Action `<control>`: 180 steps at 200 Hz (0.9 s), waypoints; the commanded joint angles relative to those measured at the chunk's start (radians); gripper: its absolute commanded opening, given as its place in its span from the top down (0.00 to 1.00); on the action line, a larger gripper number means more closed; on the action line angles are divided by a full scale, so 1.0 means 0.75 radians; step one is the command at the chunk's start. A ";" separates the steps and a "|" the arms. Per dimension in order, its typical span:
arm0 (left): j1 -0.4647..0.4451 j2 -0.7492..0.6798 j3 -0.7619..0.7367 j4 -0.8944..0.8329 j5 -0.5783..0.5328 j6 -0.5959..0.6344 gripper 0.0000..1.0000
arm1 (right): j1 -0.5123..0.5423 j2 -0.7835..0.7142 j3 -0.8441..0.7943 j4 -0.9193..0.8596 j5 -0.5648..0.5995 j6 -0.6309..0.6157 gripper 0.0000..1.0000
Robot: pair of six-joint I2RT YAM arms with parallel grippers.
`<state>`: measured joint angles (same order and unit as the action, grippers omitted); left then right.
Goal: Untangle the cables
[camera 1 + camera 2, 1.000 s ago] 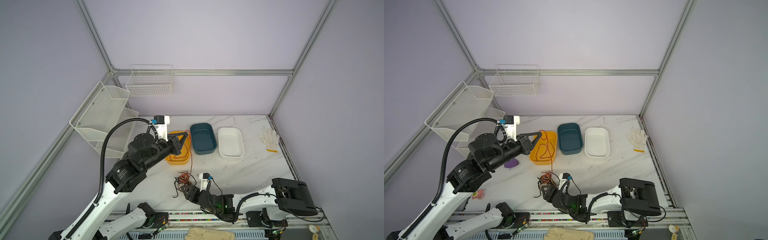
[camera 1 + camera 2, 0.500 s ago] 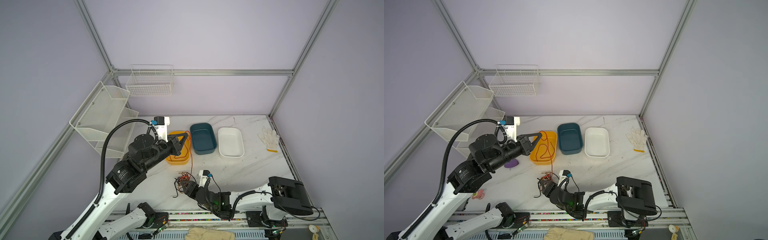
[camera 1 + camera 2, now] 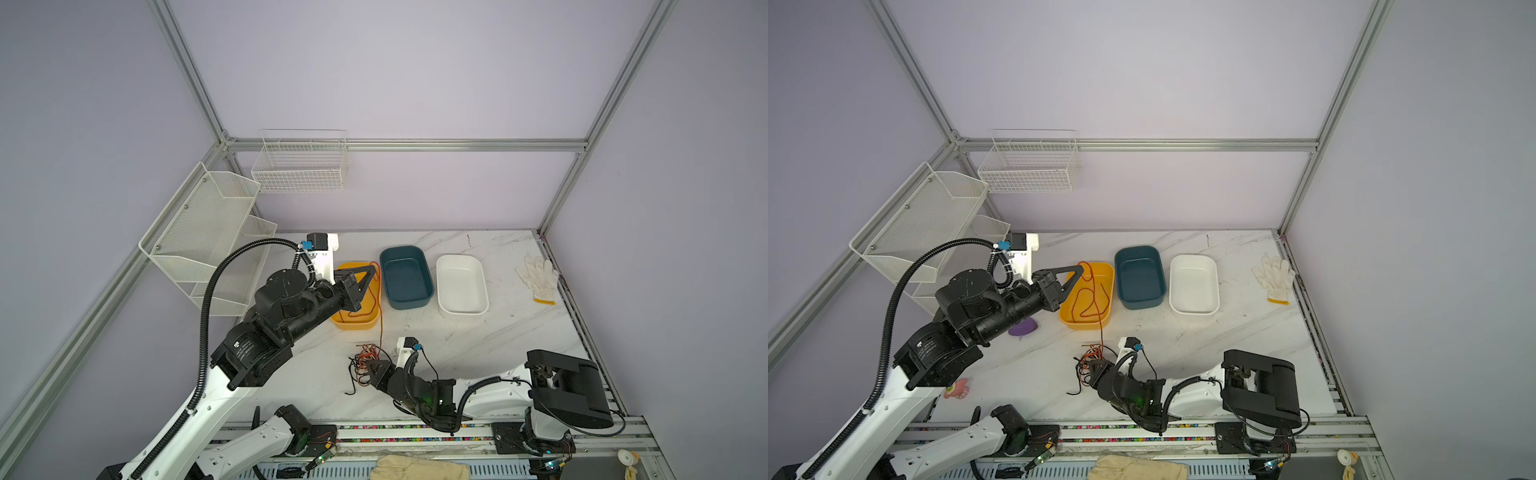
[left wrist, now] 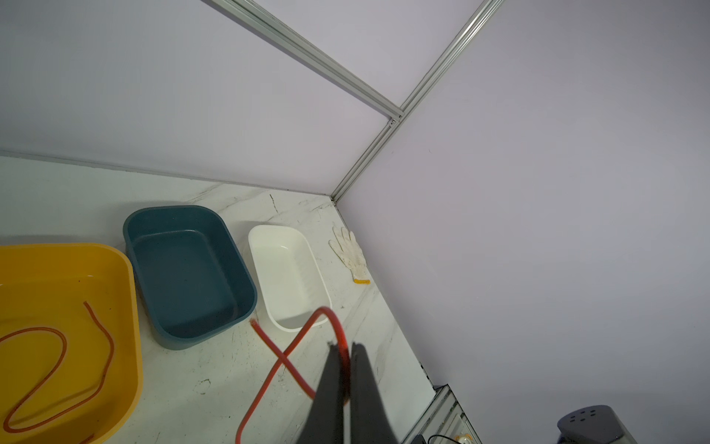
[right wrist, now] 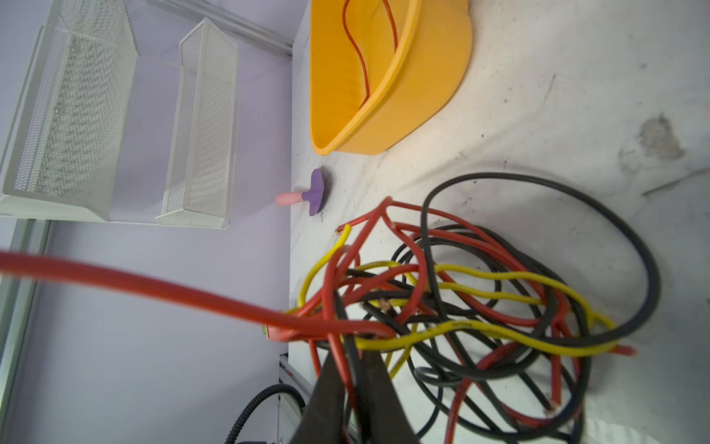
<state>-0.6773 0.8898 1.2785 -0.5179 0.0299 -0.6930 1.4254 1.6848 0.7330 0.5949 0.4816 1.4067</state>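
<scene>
Tangle (image 3: 368, 362) (image 5: 461, 307) of thin red, black and yellow cables is sitting knotted on the table (image 3: 478, 345), front-centre. Black loops are spilling outward and some stripped ends are showing. The right gripper (image 5: 347, 348) is clamping onto it. One red cable (image 3: 1100, 324) is running straight up from it to the left gripper (image 4: 344, 346), which is pinching it, with the short free end drooping past. A second red cable (image 3: 1077, 300) is lying loosely curled in the yellow tub (image 3: 1084, 323).

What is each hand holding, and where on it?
The left hand pinches a red cable near its free end; the right hand pinches a red strand inside the tangle.
</scene>
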 commanded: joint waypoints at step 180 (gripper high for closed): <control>-0.006 0.327 1.072 -0.241 -0.134 0.409 1.00 | -0.045 -0.484 -0.590 -0.290 0.117 0.268 1.00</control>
<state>-0.6827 1.1225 1.9232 -0.7349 -0.0643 -0.4362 1.4048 1.3766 0.3008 0.5365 0.5434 1.5589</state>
